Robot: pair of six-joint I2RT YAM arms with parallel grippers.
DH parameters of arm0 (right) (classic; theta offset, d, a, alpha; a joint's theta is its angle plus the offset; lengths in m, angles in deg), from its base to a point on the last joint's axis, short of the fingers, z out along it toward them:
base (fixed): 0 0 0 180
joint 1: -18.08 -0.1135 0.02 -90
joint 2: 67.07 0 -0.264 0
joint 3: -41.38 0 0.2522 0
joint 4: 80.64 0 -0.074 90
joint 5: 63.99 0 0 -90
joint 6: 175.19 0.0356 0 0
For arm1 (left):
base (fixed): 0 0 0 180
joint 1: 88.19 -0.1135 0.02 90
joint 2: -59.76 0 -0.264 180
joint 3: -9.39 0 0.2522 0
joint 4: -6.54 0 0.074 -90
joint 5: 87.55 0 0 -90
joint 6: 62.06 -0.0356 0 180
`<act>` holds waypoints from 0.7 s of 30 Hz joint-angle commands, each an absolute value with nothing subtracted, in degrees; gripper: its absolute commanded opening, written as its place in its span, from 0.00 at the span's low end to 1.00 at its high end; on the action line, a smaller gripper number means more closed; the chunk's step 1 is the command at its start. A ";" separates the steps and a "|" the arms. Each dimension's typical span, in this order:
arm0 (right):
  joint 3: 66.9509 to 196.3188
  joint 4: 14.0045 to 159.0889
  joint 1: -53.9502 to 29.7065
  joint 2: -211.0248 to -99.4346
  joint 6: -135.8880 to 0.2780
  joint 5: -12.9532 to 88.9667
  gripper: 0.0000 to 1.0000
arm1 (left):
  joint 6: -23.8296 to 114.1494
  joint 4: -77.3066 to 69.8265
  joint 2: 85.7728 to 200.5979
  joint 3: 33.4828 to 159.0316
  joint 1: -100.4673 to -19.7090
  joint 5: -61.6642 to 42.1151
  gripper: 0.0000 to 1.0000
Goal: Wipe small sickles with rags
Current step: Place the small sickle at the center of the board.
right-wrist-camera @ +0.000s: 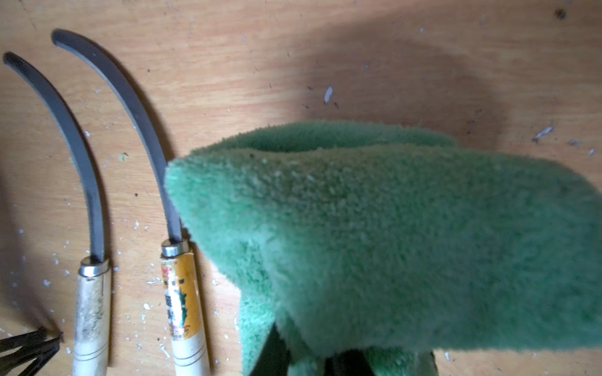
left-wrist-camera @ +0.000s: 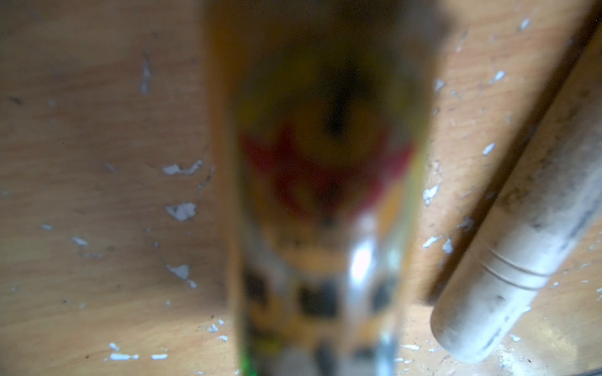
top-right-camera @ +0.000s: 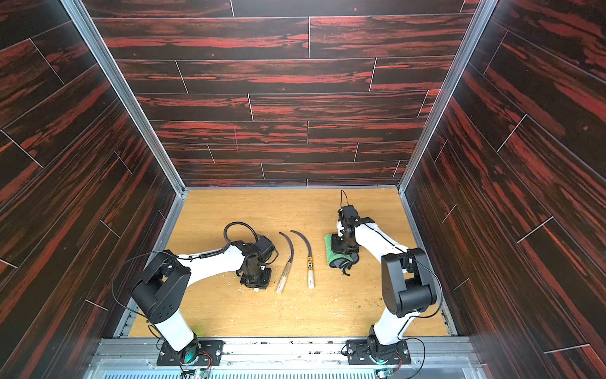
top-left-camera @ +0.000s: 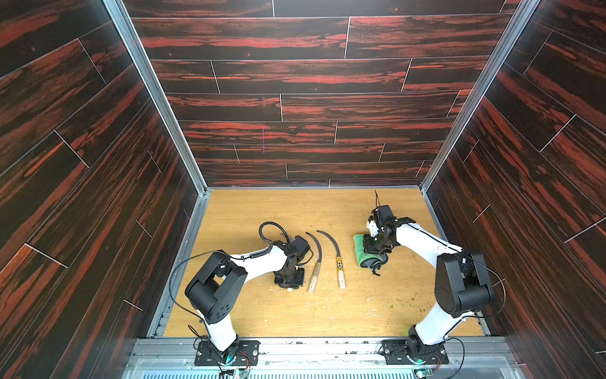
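Now the left gripper clamps the held sickle by its handle, and the right gripper is closed on the rag.
From the left wrist the held sickle shows only as a blurred yellow, red and black label close over the worktop; its blade is hidden. The green rag bulges out from the right gripper. Between the arms the plain-handled sickle and the banded sickle lie side by side, not touching, handles toward the robot.

Both arms bend downward; left end effector and right end effector are clamped closed.
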State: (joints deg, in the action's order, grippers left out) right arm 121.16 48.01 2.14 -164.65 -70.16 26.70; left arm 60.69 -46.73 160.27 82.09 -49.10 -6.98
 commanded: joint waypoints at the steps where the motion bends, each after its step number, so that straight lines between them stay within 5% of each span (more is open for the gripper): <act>1: 120.57 47.45 2.39 -165.50 -69.46 27.12 0.19 | 59.68 -45.62 163.47 80.94 -49.10 -7.89 0.26; 21: 120.71 47.01 2.44 -165.74 -69.52 26.61 0.23 | 59.56 -47.28 163.18 81.48 -49.32 -6.86 0.35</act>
State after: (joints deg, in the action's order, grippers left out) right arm 121.10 47.99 2.14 -164.65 -69.70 26.61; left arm 60.32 -46.99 160.66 82.64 -49.29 -8.05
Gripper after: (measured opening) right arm 0.212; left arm 0.342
